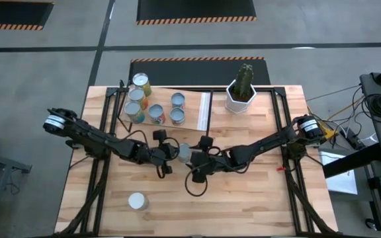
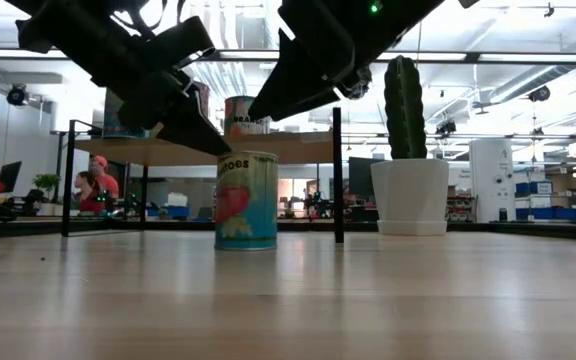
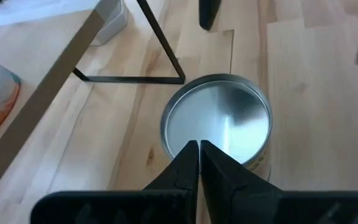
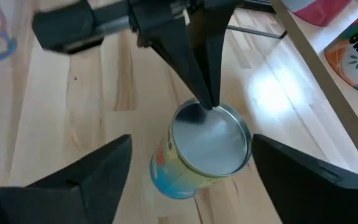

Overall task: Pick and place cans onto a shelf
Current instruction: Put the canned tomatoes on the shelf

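A can (image 1: 184,153) with a silver top and a blue-yellow label (image 2: 246,200) stands upright on its base on the table, at the middle. My left gripper (image 3: 199,149) is shut, with its tips at the can's top. My right gripper (image 4: 191,140) is open above the can. One finger stands on either side of the can, apart from it. The shelf (image 1: 197,111), a pale panel on black legs, stands at the far left of centre and carries several cans (image 1: 156,114). One more can (image 1: 136,200) stands near the front edge. My left gripper sets its shut fingertips (image 4: 205,99) on the can's silver top, at the rim (image 4: 194,111) on the left side. The fingers come slanting down from the table's left. The can stands upright on the table.
A white pot with a cactus (image 1: 241,92) stands at the far right of the shelf. The shelf's black leg frame (image 3: 160,62) stands on the table just beyond the can. Bare planks lie toward the front and right.
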`<state>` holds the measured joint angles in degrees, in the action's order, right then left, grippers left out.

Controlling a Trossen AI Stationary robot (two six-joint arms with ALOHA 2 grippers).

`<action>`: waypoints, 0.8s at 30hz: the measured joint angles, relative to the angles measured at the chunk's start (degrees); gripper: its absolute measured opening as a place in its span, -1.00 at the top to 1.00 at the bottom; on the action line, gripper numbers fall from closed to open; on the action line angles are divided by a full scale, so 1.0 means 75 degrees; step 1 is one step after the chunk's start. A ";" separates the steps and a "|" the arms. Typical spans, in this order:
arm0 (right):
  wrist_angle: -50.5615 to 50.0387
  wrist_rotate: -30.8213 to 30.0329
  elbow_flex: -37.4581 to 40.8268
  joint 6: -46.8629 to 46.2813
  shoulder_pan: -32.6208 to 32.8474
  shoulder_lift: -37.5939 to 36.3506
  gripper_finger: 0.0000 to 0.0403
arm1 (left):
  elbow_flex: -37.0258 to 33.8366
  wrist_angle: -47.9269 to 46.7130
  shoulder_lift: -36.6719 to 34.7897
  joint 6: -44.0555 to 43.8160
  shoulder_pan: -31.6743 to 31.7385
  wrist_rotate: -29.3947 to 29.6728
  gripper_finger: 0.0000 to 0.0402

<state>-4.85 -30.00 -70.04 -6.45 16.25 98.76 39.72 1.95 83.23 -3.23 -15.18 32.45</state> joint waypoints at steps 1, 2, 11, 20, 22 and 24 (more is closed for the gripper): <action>0.0013 0.0000 0.0000 -0.0035 -0.0003 0.0000 -0.62 | 0.0000 0.0036 0.0040 -0.0041 0.0000 0.0012 1.00; 0.0015 -0.0001 0.0000 -0.0082 -0.0006 -0.0002 -0.65 | 0.0000 0.0067 0.0076 -0.0069 0.0000 0.0014 1.00; -0.0432 0.0036 0.0000 -0.0486 -0.0003 0.0000 -0.73 | 0.0006 0.0121 0.0048 -0.0969 -0.0146 -0.0551 1.00; -0.0719 0.0061 0.0168 -0.0935 -0.0003 0.0000 -0.73 | -0.0006 0.0089 0.0019 -0.1282 -0.0273 -0.1065 1.00; -0.0539 0.0061 0.0280 -0.0927 -0.0003 0.0000 -0.73 | -0.0003 0.0172 0.0010 -0.1254 -0.0270 -0.1052 1.00; -0.0302 0.0061 0.0391 -0.0852 -0.0006 0.0000 -0.73 | -0.0003 0.0156 0.0007 -0.1240 -0.0262 -0.1032 1.00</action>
<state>-7.11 -29.54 -67.11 -12.84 16.21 98.76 39.70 3.12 83.29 -12.54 -17.15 24.71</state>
